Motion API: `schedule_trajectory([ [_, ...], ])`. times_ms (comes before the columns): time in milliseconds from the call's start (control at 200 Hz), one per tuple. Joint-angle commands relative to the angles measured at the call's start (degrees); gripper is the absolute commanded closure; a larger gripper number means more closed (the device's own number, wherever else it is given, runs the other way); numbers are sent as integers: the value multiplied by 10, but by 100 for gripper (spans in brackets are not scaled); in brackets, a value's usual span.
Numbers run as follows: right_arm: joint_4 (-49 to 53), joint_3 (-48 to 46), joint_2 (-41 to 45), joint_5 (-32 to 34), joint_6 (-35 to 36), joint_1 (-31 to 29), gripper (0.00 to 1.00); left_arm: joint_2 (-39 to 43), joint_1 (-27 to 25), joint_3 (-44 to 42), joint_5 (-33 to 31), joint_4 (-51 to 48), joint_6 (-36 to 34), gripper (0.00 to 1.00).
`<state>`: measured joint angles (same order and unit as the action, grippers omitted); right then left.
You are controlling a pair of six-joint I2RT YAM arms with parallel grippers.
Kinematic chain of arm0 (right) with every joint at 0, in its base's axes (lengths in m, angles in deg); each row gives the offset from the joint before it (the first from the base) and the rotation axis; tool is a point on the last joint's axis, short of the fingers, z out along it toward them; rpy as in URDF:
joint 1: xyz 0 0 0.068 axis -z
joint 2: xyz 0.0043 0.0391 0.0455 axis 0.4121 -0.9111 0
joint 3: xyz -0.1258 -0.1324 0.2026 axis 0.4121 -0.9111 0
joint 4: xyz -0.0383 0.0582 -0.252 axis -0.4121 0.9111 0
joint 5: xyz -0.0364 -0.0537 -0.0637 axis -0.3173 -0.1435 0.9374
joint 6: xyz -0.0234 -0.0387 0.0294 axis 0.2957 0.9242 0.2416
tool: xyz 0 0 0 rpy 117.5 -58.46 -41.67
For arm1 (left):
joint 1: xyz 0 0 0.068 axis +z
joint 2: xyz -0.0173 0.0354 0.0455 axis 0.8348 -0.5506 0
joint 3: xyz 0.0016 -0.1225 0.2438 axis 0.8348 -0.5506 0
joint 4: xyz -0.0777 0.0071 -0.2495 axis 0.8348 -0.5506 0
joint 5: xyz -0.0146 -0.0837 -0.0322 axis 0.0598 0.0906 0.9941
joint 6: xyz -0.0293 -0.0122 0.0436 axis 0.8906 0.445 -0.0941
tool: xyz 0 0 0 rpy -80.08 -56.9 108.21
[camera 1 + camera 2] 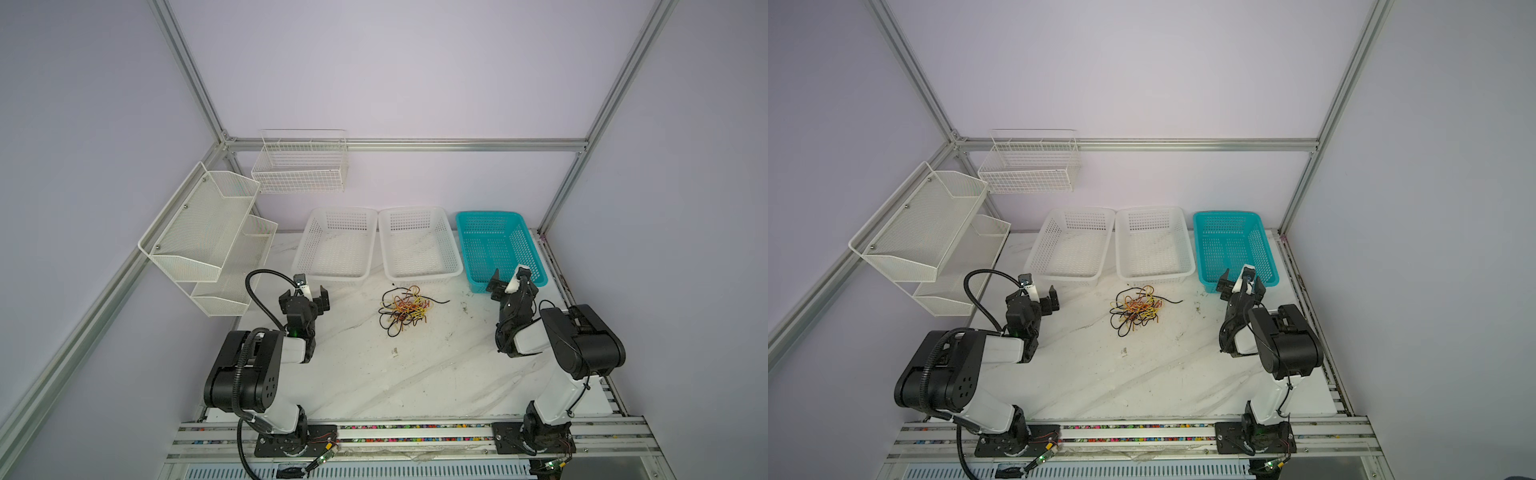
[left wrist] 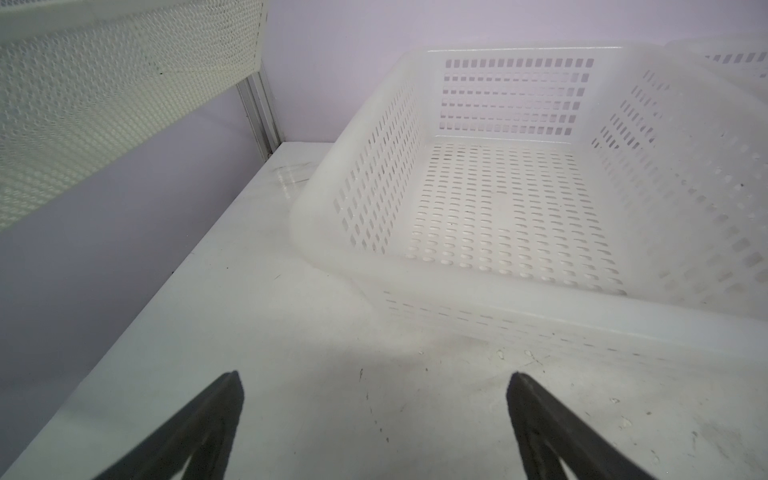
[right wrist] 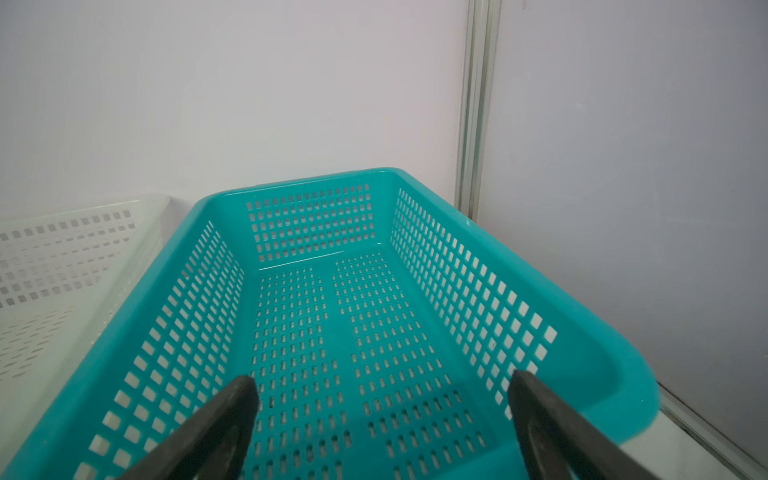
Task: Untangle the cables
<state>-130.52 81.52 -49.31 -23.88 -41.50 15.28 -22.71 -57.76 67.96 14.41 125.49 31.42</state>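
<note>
The cables lie in one tangled heap of black, yellow and red-orange wires on the white table, just in front of the two white baskets. One black end trails off to the right. My left gripper hovers open to the left of the heap, over bare table, with nothing between its fingers. To the right of the heap, my right gripper is open and empty over the near end of the teal basket. Neither wrist view shows the cables.
Two white baskets and the teal basket stand in a row along the back of the table. A white mesh shelf rack hangs on the left wall and a wire basket on the back wall. The nearest white basket sits just ahead of the left gripper.
</note>
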Motion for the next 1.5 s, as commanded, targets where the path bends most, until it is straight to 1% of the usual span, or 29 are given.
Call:
schedule_trajectory([
  [0,91,23,79,19,12,-21,3,1,-1,-17,-7,32,-8,0],
  [100,88,2,144,32,26,-54,3,0,-1,-16,-8,32,-8,0],
  [160,108,-9,201,6,21,-78,3,1,0,-17,-7,32,-8,0],
  [200,131,-8,246,-6,2,-97,3,0,-1,-16,-8,32,-8,0],
  [260,176,0,299,-74,-36,-111,3,0,-1,-16,-7,32,-8,0],
  [310,204,12,331,-123,-88,-115,3,0,-1,-16,-8,33,-8,0],
  [365,246,32,354,-159,-168,-115,3,0,0,-16,-7,32,-8,0],
  [405,282,49,362,-175,-239,-115,3,1,0,-17,-7,32,-9,0],
  [450,332,67,367,-204,-341,-115,3,0,-1,-16,-7,31,-8,0],
  [540,391,81,364,-248,-398,-115,3,1,2,-16,-6,30,-5,0],
  [580,386,83,357,-270,-393,-114,3,4,-1,-19,-21,37,-5,0],
  [620,385,88,348,-305,-381,-118,3,16,-3,-24,-34,41,-5,0],
  [655,408,99,343,-317,-379,-123,3,37,-5,-27,-39,32,-6,1],
  [690,443,115,340,-308,-373,-133,3,59,-7,-25,-38,10,-7,0],
  [740,499,139,334,-295,-347,-148,3,86,-12,-20,-44,-28,-11,0],
  [755,518,148,331,-291,-338,-152,3,108,-14,-17,-45,-37,-13,0],
  [825,599,189,308,-272,-313,-174,5,154,-21,-11,-49,-79,-16,0],
  [915,682,230,275,-261,-296,-202,5,220,-23,-5,-47,-123,31,0],
  [955,705,241,265,-259,-292,-213,6,250,-25,9,-40,-176,55,0],
  [1010,729,247,256,-262,-294,-222,8,286,-26,41,-11,-270,79,0],
  [1060,739,246,248,-270,-299,-225,9,307,-27,75,13,-349,101,0],
  [1080,741,244,246,-276,-299,-226,9,314,-26,91,25,-381,128,0],
  [1160,746,238,229,-295,-298,-228,10,330,-27,158,79,-504,180,0],
  [1235,751,235,210,-318,-296,-230,12,336,-26,195,120,-573,245,0],
  [1280,743,228,186,-333,-297,-232,12,339,-26,210,133,-622,275,0],
  [1315,727,218,179,-344,-300,-234,12,342,-25,216,144,-648,292,0],
  [1370,704,205,165,-352,-306,-238,13,353,-23,221,164,-677,294,0],
  [1430,694,201,144,-352,-304,-240,14,377,-23,205,178,-681,306,0],
  [1495,687,200,120,-358,-301,-241,16,407,-24,171,171,-667,350,0],
])
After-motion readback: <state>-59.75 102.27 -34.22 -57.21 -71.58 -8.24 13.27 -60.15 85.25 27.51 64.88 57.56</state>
